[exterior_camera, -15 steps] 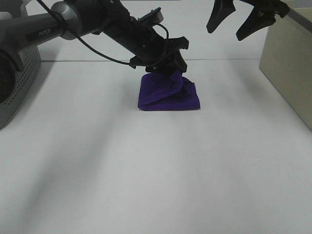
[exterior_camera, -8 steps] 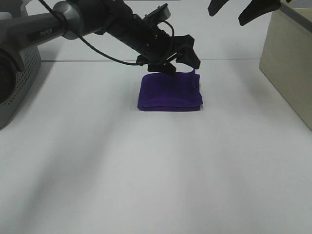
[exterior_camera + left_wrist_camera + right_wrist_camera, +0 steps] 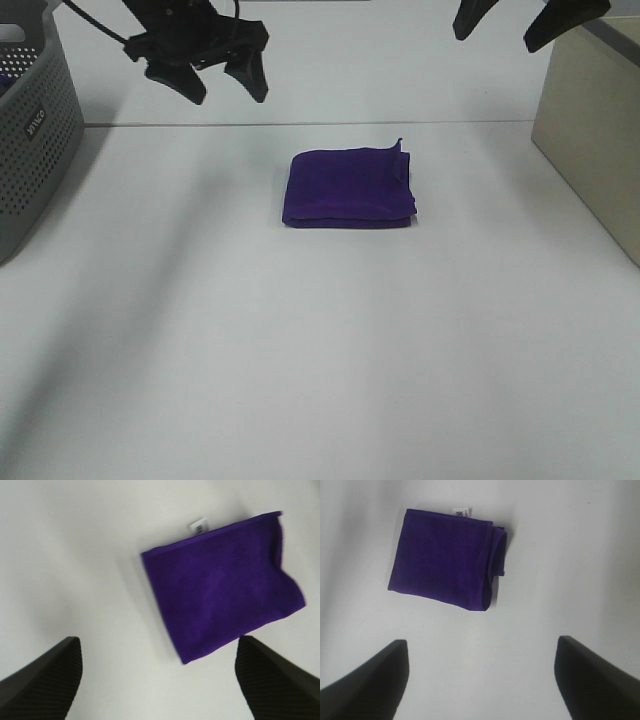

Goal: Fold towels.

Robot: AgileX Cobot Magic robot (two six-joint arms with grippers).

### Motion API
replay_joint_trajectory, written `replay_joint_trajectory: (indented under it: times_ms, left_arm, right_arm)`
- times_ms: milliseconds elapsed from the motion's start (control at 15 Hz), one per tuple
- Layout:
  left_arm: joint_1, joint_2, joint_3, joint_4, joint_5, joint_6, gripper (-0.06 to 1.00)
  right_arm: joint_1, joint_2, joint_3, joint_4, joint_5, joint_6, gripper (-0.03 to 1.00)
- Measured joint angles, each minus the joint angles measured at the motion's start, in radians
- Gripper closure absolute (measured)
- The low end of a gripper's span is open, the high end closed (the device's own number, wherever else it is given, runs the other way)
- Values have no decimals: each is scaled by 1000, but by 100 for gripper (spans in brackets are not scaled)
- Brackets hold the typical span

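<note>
The deep purple towel (image 3: 348, 188) lies folded into a small rectangle on the white table, with one corner sticking up at its far right. It also shows in the left wrist view (image 3: 225, 585) and the right wrist view (image 3: 447, 557), a small white tag (image 3: 199, 526) at one edge. My left gripper (image 3: 218, 80) is open and empty, raised at the back left, well away from the towel. My right gripper (image 3: 505, 25) is open and empty, high at the back right.
A grey perforated basket (image 3: 30, 150) stands at the left edge. A beige box (image 3: 590, 130) stands at the right edge. The white table (image 3: 320, 350) stretches in front of the towel.
My left gripper has let go of the towel and pulled back up and to the left. The towel now lies flat and folded. The right gripper has risen slightly.
</note>
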Motion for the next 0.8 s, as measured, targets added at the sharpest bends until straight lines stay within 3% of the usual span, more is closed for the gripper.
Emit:
replay_joint_trajectory:
  times_ms: [133,467,667,800]
  left_arm:
    - [37,-37,-2,96,35,-16,18]
    - [196,-177,12,122,37,-19,18]
    - [258,-365,196,143,36,-7,18]
    - [270,-588,464,193,38,-2,18]
  right_arm:
    - [0,-85,1,-27,1,21,18]
    - [0,-413,235,-80,-2,25,18]
    - [0,-622,360,-83,-1,60,18]
    - [0,-791,471,-97,-1,94,18]
